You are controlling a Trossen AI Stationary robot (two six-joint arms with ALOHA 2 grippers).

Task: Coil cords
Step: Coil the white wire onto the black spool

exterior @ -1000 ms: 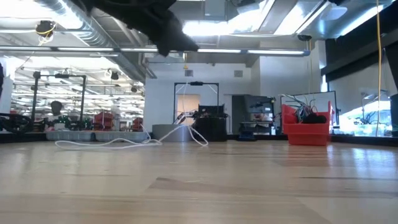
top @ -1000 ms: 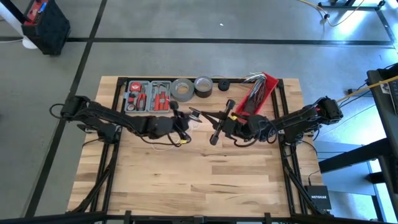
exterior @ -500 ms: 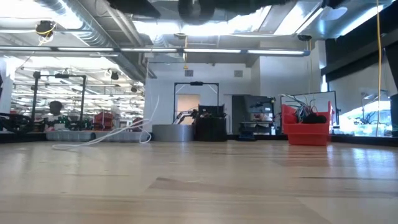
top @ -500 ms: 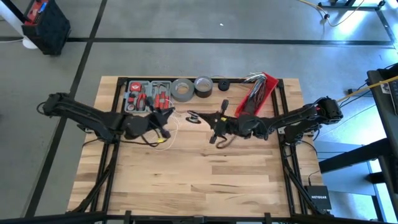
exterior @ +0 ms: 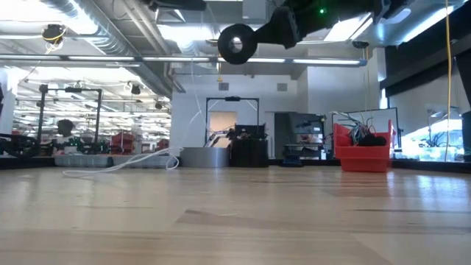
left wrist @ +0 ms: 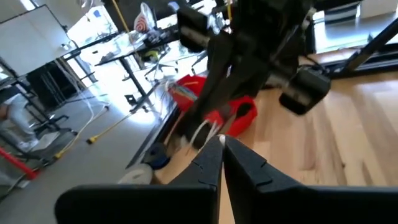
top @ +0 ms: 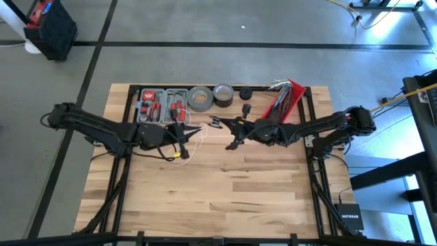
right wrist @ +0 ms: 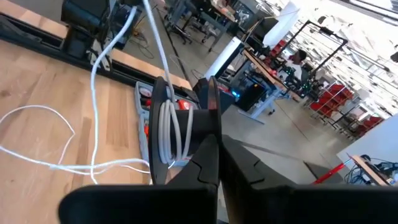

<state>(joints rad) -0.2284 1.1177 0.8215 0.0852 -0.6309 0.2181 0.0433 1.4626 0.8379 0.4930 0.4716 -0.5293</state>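
Since a second ago the left arm moved left, the right slightly toward 12 o'clock | we see left fingers pinching white cord, right fingers pinching the rim of the black spool with its few wound turns | most cord loose on worktop, coiling barely begun

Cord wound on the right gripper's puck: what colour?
White cord; clearest in the right wrist view.

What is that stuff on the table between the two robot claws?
From above, between the left gripper and the right gripper, loose loops of the white cord lie on the bare wooden table.
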